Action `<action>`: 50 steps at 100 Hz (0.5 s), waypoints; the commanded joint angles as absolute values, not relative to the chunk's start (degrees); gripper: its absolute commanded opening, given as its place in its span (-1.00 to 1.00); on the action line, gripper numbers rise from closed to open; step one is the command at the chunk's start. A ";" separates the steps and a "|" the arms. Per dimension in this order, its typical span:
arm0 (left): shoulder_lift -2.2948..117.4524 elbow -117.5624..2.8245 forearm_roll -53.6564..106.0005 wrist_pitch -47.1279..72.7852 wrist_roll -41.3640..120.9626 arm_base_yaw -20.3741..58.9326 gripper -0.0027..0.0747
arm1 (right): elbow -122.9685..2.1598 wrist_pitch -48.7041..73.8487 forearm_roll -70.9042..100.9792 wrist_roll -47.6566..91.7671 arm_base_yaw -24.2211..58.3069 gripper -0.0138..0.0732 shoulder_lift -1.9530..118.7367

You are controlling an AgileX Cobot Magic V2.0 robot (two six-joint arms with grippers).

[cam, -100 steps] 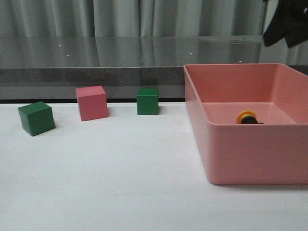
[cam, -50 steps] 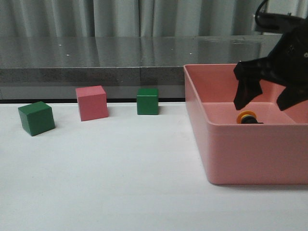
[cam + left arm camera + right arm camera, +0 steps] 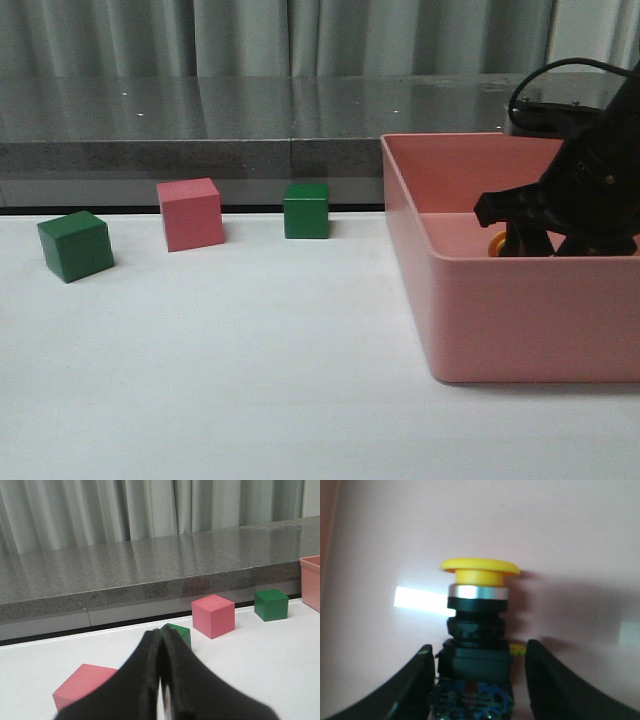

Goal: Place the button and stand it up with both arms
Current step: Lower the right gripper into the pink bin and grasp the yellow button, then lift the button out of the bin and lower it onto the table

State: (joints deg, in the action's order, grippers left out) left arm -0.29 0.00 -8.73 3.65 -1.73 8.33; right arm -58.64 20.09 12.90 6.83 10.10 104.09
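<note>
The button (image 3: 479, 625) lies on its side on the floor of the pink bin (image 3: 530, 320), with its yellow cap, silver collar, black body and blue base. In the front view only a sliver of its yellow cap (image 3: 494, 243) shows beside the arm. My right gripper (image 3: 480, 650) is open, low inside the bin (image 3: 580, 540), with its fingers on either side of the button's black body. In the front view the right gripper (image 3: 545, 232) is partly hidden behind the bin's front wall. My left gripper (image 3: 161, 632) is shut and empty above the table, out of the front view.
A green cube (image 3: 75, 245), a pink cube (image 3: 190, 213) and a second green cube (image 3: 306, 210) stand on the white table at the left. The left wrist view shows cubes too, including a pink one (image 3: 213, 615) and a green one (image 3: 271, 604). A grey ledge runs behind.
My right arm has come down from the upper right into the bin, and its open fingers now straddle the button. The cubes and the bin have not moved.
</note>
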 commanded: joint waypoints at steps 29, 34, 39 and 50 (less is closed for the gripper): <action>-2.05 2.61 -8.46 -0.80 -1.93 8.10 -0.98 | -78.21 33.73 13.03 19.75 19.56 -0.56 95.46; -2.05 2.61 -8.46 -0.80 -1.93 8.10 -0.98 | -80.89 34.50 13.03 24.88 22.36 -0.56 95.90; -2.05 2.61 -8.46 -0.80 -1.93 8.10 -0.98 | -83.62 35.52 13.03 30.68 25.19 -0.56 96.94; -2.05 2.61 -8.46 -0.80 -1.93 8.10 -0.98 | -88.00 38.56 13.21 43.10 30.82 -0.56 100.72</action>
